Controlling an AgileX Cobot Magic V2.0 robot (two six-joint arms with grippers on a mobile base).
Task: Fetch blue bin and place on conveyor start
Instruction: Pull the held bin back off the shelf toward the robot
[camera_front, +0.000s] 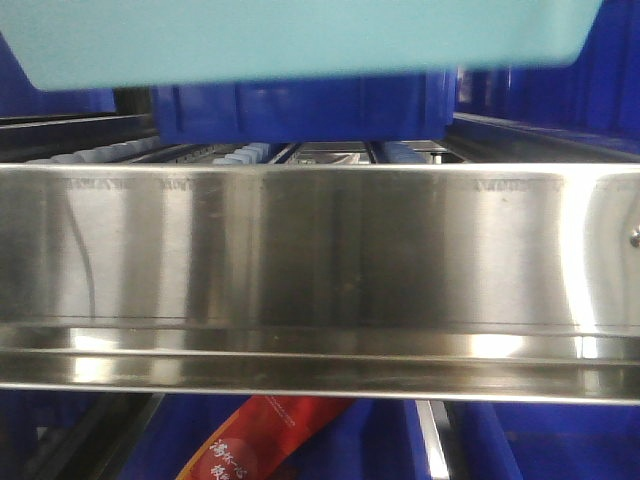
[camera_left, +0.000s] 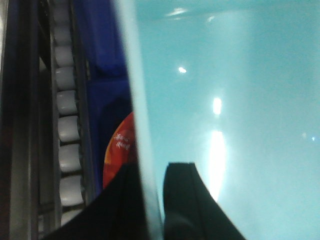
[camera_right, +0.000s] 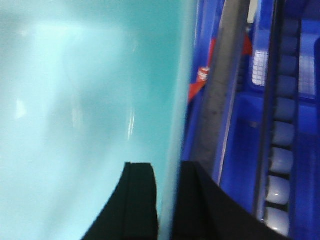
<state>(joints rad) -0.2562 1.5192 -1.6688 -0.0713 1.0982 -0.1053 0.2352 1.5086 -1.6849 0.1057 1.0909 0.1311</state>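
Wrist-mounted views showed left gripper (camera_left: 150, 175) and right gripper (camera_right: 167, 170) each clamping a wall of the shallow pale-turquoise plastic bin (camera_front: 300, 40) above the near stainless-steel rail (camera_front: 320, 250); the fetch step appeared in hand, next requiring carriage to the unseen conveyor.

- A warehouse or stockroom with a gravity-flow storage rack.
- Stainless-steel shelf rail (camera_front: 320, 250) spans the near front.
- Roller tracks (camera_left: 67, 135) run along the shelf.
- Dark royal-blue storage bins (camera_front: 300, 110) stand behind; a red printed packet (camera_front: 250, 440) lies below.
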